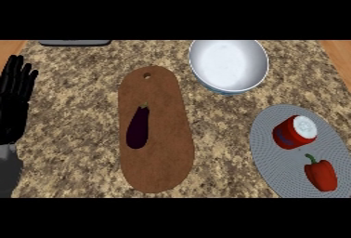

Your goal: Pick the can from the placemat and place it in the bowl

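A red can point(295, 132) with a white lid lies tilted on the grey round placemat point(274, 158) at the right. The white bowl point(228, 65) with a bluish outside stands at the back, up and left of the can, and holds nothing. My left hand point(15, 100) rests open at the far left edge, fingers pointing up, far from the can. No right hand shows in the view.
A red bell pepper point(321, 174) lies on the placemat just below the can. A brown cutting board point(155, 130) in the middle carries a dark purple eggplant point(138, 128). A grey object point(75, 42) sits at the counter's back left edge.
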Tool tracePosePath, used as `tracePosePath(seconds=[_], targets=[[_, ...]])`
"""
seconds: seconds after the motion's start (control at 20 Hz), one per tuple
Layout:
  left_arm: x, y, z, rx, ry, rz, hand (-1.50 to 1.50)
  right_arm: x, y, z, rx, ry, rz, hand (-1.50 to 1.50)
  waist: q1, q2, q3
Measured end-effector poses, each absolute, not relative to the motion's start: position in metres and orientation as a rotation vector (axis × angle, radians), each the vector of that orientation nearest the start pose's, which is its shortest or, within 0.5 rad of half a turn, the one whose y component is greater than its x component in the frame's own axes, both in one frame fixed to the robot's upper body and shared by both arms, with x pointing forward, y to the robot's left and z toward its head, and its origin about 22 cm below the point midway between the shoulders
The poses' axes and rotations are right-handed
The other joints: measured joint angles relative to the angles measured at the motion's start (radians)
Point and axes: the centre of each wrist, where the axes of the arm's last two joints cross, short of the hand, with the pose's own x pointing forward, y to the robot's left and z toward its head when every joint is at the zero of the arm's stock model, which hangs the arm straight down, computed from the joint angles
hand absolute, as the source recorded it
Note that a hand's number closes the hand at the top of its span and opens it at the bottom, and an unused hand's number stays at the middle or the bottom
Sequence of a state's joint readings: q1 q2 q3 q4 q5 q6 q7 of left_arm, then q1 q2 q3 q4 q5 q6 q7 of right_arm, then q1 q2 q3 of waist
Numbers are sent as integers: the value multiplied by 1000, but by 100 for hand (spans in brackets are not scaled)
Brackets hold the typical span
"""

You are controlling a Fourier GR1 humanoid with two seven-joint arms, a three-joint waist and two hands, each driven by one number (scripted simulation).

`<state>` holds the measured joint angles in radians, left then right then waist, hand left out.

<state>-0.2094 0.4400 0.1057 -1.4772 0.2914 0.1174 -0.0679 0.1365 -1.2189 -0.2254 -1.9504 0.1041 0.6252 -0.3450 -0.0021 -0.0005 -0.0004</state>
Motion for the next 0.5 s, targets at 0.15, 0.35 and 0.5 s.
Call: tracePosePath(seconds=[0.15,0.35,0.5], targets=[[289,335,83,244,-1785,28,0,213,-379,237,-400,-1366,1666,-150,3,0,0],[297,335,84,236,-1779,29,0,222,-378,217,-398,-1341,1670,-150,6,2,0],[296,330,86,238,-1785,29,0,228,-378,206,-403,-1316,1673,-150,7,2,0]])
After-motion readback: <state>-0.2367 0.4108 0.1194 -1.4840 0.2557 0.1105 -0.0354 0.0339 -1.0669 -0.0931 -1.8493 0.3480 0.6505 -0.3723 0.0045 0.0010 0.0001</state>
